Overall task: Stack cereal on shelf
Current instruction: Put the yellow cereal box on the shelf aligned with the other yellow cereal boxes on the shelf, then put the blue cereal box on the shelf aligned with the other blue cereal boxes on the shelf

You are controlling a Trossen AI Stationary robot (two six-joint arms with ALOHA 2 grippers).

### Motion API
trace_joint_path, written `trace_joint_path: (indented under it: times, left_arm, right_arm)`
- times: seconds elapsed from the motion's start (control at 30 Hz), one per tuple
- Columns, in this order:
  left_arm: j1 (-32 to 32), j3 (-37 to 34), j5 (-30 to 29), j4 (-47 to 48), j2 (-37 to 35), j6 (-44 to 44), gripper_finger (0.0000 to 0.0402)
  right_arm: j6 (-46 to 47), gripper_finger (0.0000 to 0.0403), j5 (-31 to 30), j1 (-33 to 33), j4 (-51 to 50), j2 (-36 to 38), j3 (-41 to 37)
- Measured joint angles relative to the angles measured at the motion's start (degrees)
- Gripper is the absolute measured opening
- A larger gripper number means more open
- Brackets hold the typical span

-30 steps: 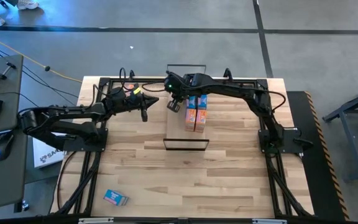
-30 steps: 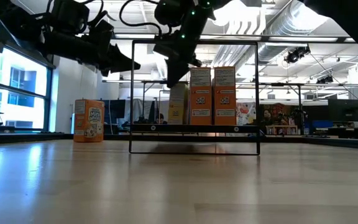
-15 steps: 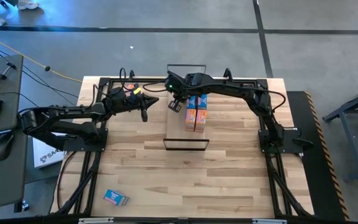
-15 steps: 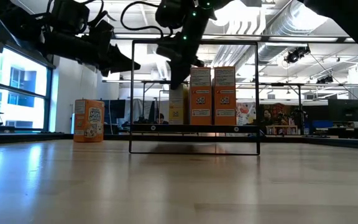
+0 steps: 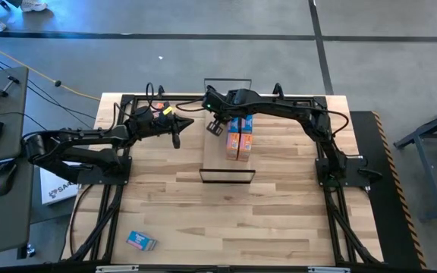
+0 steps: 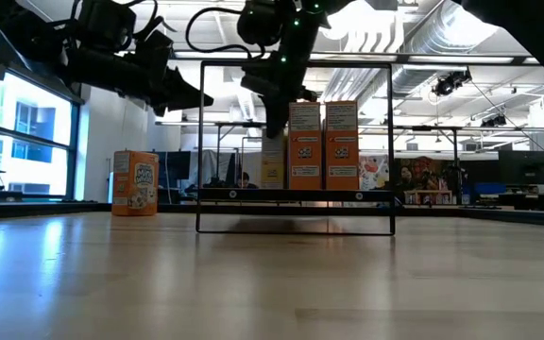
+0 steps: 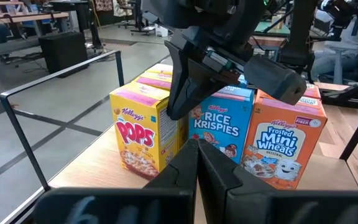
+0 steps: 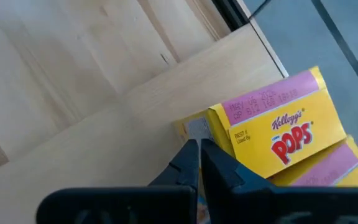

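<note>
Right gripper [image 5: 215,126], fingers closed and empty, hovers beside the Pops box [image 7: 143,127] near the shelf [image 5: 217,155] edge (a nudge could topple it).

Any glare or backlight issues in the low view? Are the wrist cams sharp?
Low view: window and ceiling lights backlight both arms into silhouettes; the tabletop shows sheen. Left wrist view: Pops box print reads sharp, own fingers blurred. Right wrist view: Pops box legible, near fingers soft.
</note>
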State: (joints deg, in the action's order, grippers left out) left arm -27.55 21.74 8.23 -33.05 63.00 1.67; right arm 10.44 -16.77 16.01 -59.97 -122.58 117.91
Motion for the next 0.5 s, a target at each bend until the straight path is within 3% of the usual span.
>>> trace_joint_path:
  times: [0.5]
  left_arm:
    - [0.0, 0.0, 0.0, 0.1, 0.0, 0.4, 0.0000]
  right_arm:
    - [-3.6, 0.0000, -1.4, -3.8, -1.6, 3.1, 2.5]
